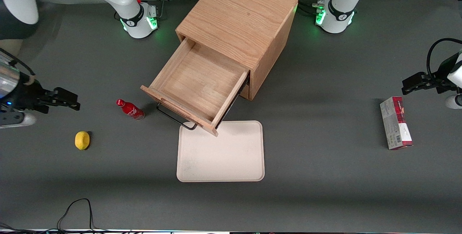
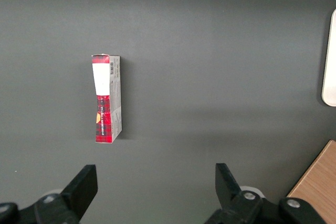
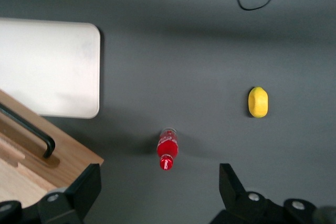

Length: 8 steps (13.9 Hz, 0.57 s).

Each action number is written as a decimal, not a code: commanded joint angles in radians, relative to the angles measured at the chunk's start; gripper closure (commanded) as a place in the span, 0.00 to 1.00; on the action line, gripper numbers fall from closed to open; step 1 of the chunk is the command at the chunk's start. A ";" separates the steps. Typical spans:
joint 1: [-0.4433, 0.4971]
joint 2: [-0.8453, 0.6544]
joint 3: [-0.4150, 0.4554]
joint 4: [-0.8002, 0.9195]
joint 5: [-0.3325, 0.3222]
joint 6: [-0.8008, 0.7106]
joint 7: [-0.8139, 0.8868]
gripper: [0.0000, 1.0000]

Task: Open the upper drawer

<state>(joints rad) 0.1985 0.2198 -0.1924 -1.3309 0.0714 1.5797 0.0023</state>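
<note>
The upper drawer (image 1: 196,82) stands pulled out over the tray (image 1: 221,153); the end effector (image 1: 74,103), fingers spread and holding nothing, hangs near the bottle (image 1: 130,109)

The right arm hangs out at the working arm's end of the table, wrist pointing straight down, its gripper (image 1: 74,103) (image 3: 157,190) with fingers spread wide and gripping nothing.

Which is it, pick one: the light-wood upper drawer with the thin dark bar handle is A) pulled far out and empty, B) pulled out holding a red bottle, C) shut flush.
A: the upper drawer shows its bare wooden floor; the open gripper is away from it.
</note>
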 commanded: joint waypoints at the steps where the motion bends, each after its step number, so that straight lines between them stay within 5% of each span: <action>1: -0.149 -0.151 0.134 -0.198 -0.019 0.082 0.054 0.00; 8: -0.202 -0.149 0.139 -0.203 -0.062 0.072 0.044 0.00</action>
<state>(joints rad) 0.0057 0.0867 -0.0713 -1.5141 0.0327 1.6348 0.0155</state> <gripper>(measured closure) 0.000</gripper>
